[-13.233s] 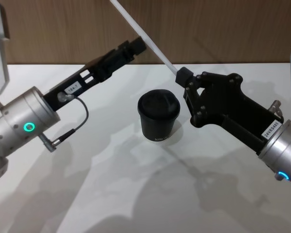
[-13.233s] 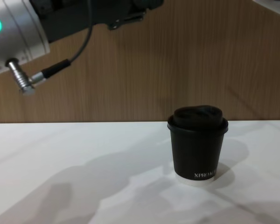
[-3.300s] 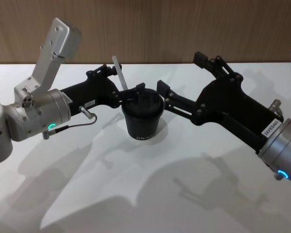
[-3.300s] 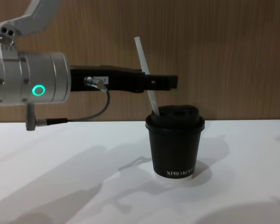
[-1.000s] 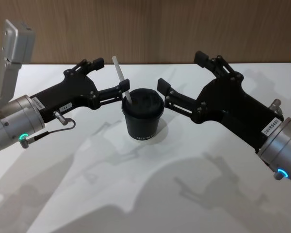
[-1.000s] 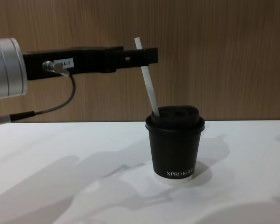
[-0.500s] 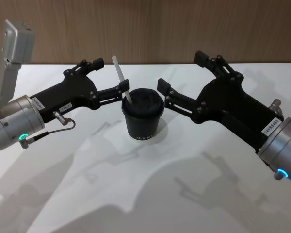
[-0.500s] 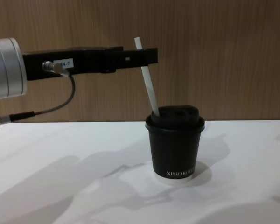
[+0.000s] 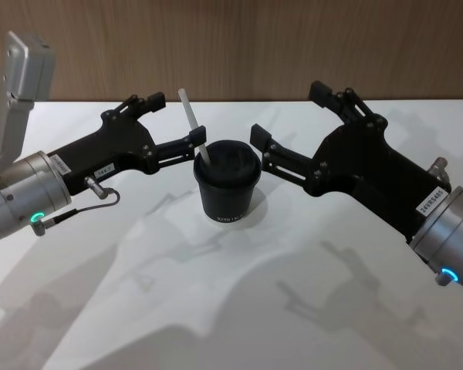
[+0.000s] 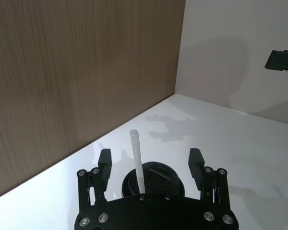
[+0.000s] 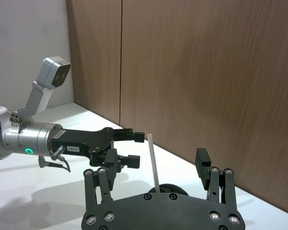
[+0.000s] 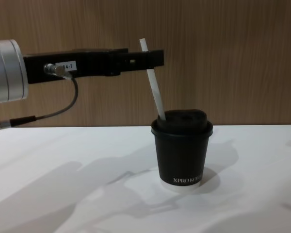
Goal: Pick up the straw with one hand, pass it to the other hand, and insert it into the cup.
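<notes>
The black lidded cup (image 9: 228, 189) stands mid-table, with white lettering near its base (image 12: 183, 150). The white straw (image 9: 193, 123) sticks out of the lid, leaning back and to the left (image 12: 153, 82). My left gripper (image 9: 174, 122) is open at the level of the straw's upper part; the straw (image 10: 137, 160) rises between its spread fingers, held by neither. My right gripper (image 9: 291, 114) is open too, just right of the cup, its near fingertip close to the lid. From the right wrist, the straw (image 11: 153, 165) and lid (image 11: 168, 190) show between its fingers.
The white table (image 9: 216, 308) runs back to a wood-panelled wall (image 9: 239, 46). A thin dark cable (image 9: 100, 202) loops under the left wrist. The table in front of the cup is bare.
Nothing has moved in the last second. Earlier my right gripper held the straw aloft; then my left gripper held it in the lid. Since then the left has opened and drawn back.
</notes>
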